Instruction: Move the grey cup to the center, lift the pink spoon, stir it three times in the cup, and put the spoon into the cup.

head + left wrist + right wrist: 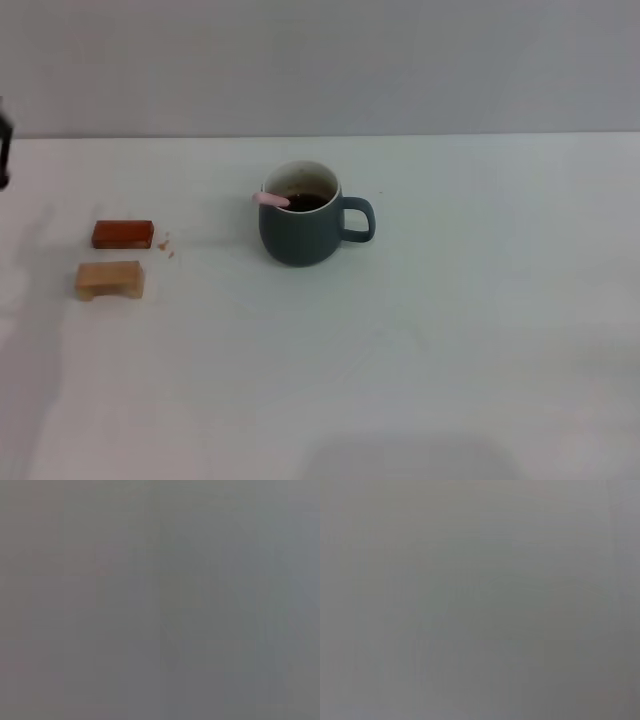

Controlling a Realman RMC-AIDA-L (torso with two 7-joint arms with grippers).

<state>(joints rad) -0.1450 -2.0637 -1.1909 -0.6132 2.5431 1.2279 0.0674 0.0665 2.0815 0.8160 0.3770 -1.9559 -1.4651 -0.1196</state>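
The grey cup (303, 228) stands upright near the middle of the white table in the head view, its loop handle pointing right and dark liquid inside. The pink spoon (272, 199) rests in the cup, its pale pink handle end leaning on the left rim and its bowl hidden in the liquid. A dark bit of my left gripper (4, 150) shows at the far left edge, well away from the cup and holding nothing that I can see. My right gripper is out of view. Both wrist views show only flat grey.
A red-brown block (123, 234) and a tan block (110, 279) lie on the white table (450, 330) to the left of the cup, with a few crumbs (167, 243) beside the red-brown one. A grey wall rises behind the table's far edge.
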